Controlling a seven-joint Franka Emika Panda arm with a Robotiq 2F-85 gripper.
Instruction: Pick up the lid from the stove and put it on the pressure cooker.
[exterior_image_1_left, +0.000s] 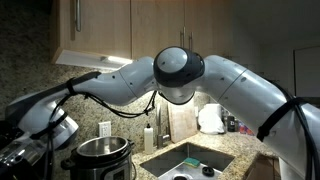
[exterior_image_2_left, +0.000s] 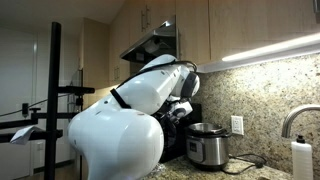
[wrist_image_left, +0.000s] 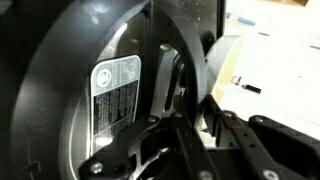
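Note:
The black lid fills the wrist view, with a pale label on it and its raised handle running upward in the middle. My gripper comes in from the bottom, its fingers closed against that handle. The pressure cooker, brushed steel with a black rim, stands open on the counter. In an exterior view the gripper is low at the left edge, beside the cooker. The stove is mostly hidden behind my arm.
A steel sink lies right of the cooker, with a soap bottle and a white appliance behind it. A range hood hangs over the stove. A faucet and wall outlet are past the cooker.

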